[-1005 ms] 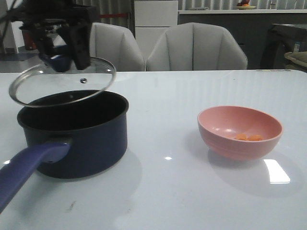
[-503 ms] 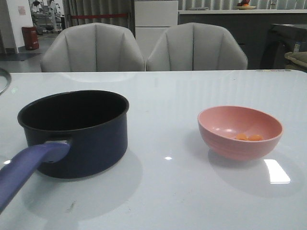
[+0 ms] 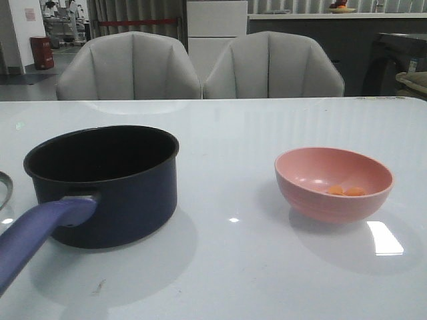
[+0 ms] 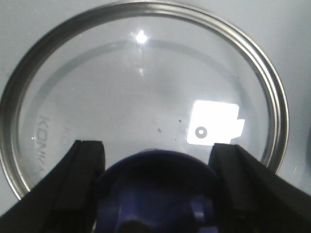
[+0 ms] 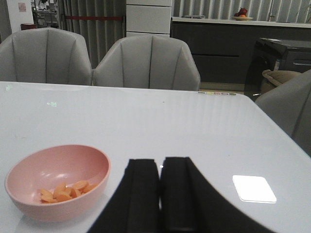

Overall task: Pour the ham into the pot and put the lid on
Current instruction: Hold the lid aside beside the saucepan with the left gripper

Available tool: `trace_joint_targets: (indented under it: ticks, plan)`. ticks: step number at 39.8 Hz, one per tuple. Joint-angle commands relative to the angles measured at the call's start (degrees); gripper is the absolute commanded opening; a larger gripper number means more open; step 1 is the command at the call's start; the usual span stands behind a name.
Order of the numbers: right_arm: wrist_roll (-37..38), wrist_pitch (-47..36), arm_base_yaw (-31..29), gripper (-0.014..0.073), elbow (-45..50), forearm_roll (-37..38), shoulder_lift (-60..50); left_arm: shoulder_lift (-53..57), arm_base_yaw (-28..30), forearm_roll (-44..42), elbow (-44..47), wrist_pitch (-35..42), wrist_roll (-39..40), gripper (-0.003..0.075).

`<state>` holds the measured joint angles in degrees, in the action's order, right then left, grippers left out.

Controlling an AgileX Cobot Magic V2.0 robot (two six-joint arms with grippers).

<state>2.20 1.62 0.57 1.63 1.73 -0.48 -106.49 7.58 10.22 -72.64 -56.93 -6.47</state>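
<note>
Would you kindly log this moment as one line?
left gripper: shut on lid knob | right gripper: shut, empty | ham: in bowl | pot: uncovered

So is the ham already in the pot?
No, the orange ham pieces lie in the pink bowl on the table, and the pot shows only its black inside.

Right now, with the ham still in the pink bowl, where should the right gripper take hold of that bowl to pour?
Probably the rim of the pink bowl on its right side, one finger inside and one outside. The wall is thin and the ham lies below the rim. The right gripper is shut and must open first.
</note>
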Motion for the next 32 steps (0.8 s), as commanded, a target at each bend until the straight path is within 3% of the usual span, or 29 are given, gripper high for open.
trace_joint_targets:
  ticks: [1,10,21,32]
  plan:
    - [0.0,-4.4,-0.3,0.0158,0.5,0.6,-1.2,1.5,-0.6,1.2,-1.3,0.9,0.0,0.0341]
    - [0.0,-4.4,-0.3,0.0158,0.5,0.6,-1.2,0.5,-0.6,0.0,-1.5,0.2,0.0,0.0596]
    - [0.0,-4.4,-0.3,0.0158,0.5,0.6,-1.2,3.6,-1.5,0.2,-6.6,-4.2,-0.4,0.0607]
    - [0.0,-4.4,-0.3,0.0158,0.5,0.6,-1.2,18.2,-1.7,0.1,-1.9,3.8,-0.4,0.0606]
